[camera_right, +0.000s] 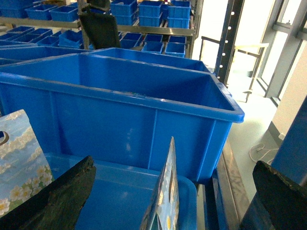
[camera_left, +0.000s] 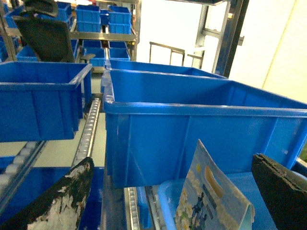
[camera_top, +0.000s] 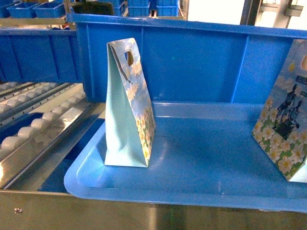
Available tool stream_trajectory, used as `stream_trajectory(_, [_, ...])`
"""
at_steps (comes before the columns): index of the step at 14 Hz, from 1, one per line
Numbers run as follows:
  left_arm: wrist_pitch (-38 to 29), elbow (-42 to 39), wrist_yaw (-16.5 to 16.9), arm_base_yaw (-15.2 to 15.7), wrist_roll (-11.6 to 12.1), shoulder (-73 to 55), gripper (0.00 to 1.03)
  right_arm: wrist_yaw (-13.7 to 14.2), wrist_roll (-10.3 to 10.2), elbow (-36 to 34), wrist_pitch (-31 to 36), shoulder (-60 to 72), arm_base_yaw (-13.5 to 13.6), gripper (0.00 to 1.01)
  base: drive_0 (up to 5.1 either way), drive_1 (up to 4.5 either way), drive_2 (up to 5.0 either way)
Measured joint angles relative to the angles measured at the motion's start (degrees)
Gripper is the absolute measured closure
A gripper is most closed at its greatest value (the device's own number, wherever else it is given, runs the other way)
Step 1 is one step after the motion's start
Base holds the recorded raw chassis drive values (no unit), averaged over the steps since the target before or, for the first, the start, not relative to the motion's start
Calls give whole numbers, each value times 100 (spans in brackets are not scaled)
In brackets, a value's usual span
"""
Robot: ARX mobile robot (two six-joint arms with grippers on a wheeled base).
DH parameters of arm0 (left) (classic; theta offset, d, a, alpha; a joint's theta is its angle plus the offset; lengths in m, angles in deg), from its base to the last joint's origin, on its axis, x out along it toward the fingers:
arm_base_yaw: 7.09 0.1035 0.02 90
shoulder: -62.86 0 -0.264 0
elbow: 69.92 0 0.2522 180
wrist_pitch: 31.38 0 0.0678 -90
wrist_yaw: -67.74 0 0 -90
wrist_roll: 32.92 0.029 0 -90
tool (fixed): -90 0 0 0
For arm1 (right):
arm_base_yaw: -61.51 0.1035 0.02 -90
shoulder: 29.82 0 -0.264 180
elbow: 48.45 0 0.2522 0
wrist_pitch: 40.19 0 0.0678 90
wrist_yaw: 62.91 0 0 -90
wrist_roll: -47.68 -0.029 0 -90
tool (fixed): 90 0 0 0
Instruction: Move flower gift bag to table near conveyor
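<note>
A flower gift bag point(camera_top: 128, 105) is standing upright in the left part of a shallow blue tray point(camera_top: 201, 187), its pale blue side panel facing the head camera and its flowered face turned to the right, with a cut-out handle near the top. A second bag point(camera_top: 285, 129), printed with white flowers and dark figures, is leaning at the tray's right edge, partly out of the picture. A tall blue bin point(camera_top: 192, 62) is sitting directly behind the tray. To the left, the conveyor point(camera_top: 33, 134), steel rails lined with white rollers, is sloping away, and more blue bins point(camera_left: 38, 98) are resting on it further back. The steel table top is showing along the bottom of the head view. No arm is appearing in the head view. In the left wrist view, the left gripper point(camera_left: 175, 201) is spreading its worn black fingers point(camera_left: 57, 201) wide at the bottom corners, with a bag point(camera_left: 211, 201) standing between them, untouched. In the right wrist view, the right gripper point(camera_right: 175, 201) is likewise gaping wide and holding nothing, a bag point(camera_right: 165, 196) showing edge-on between its fingers and another bag point(camera_right: 21, 158) showing at the left.
</note>
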Motion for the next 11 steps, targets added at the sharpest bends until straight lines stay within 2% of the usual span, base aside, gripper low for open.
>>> stream_trajectory(3, [227, 542, 111, -57, -278, -562, 5, -188, -157, 553, -514, 697, -33, 3, 0, 0, 0])
stream_trajectory(6, [280, 590, 4, -103, -278, -610, 5, -203, -221, 754, -610, 1224, -57, 3, 0, 0, 0])
stream_trajectory(8, [282, 590, 7, -103, -278, -610, 5, -315, -391, 883, -608, 1567, -120, 3, 0, 0, 0])
stream_trajectory(11, [273, 592, 4, -103, -278, -610, 5, -372, -501, 909, -566, 2046, -289, 3, 0, 0, 0])
